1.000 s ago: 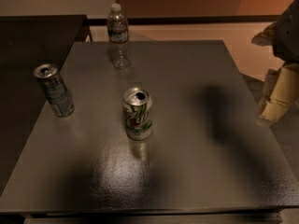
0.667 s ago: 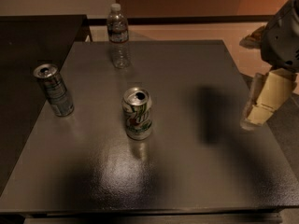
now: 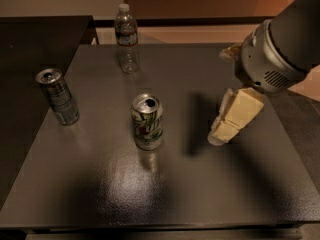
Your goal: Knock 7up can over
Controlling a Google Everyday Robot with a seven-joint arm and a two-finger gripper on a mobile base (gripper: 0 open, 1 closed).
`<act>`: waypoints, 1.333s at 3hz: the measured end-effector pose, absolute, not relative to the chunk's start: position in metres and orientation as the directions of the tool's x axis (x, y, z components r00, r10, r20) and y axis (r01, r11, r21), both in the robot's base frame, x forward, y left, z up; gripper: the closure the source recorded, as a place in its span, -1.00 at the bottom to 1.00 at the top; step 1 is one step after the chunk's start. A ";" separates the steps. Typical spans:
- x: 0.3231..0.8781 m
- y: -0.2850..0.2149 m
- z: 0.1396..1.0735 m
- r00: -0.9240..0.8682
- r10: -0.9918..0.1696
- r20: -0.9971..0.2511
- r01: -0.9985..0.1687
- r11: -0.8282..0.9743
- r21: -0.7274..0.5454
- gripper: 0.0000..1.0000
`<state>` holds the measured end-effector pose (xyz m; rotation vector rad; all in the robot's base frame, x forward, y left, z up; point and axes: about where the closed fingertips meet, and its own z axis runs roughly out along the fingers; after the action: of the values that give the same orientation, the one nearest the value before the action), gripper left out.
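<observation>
The 7up can [image 3: 147, 122], whitish-silver with green lettering and a red spot, stands upright near the middle of the dark table [image 3: 165, 194]. My gripper [image 3: 225, 129], with cream-coloured fingers, hangs from the grey arm [image 3: 277, 49] at the right, above the table and to the right of the can. A clear gap separates it from the can.
A darker silver can with bluish stripes [image 3: 57, 96] stands upright at the table's left edge. A clear plastic bottle [image 3: 127, 39] stands at the back, left of centre. A second dark table [image 3: 35, 39] adjoins at the back left.
The arm and gripper have moved in from the right edge leftward over the table, closer to the 7up can. The cans and the bottle have not moved.
</observation>
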<state>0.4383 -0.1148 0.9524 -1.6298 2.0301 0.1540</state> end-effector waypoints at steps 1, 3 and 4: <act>0.444 -0.082 0.940 -0.118 -0.836 -0.536 -0.937 0.273 -0.219 -1.00; 0.447 -0.021 0.922 -0.037 -0.763 -0.646 -0.957 0.213 -0.196 -1.00; 0.448 0.001 0.912 -0.014 -0.733 -0.680 -0.968 0.180 -0.174 -1.00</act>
<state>0.4483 0.0006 0.9123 -1.6060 1.7993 0.4550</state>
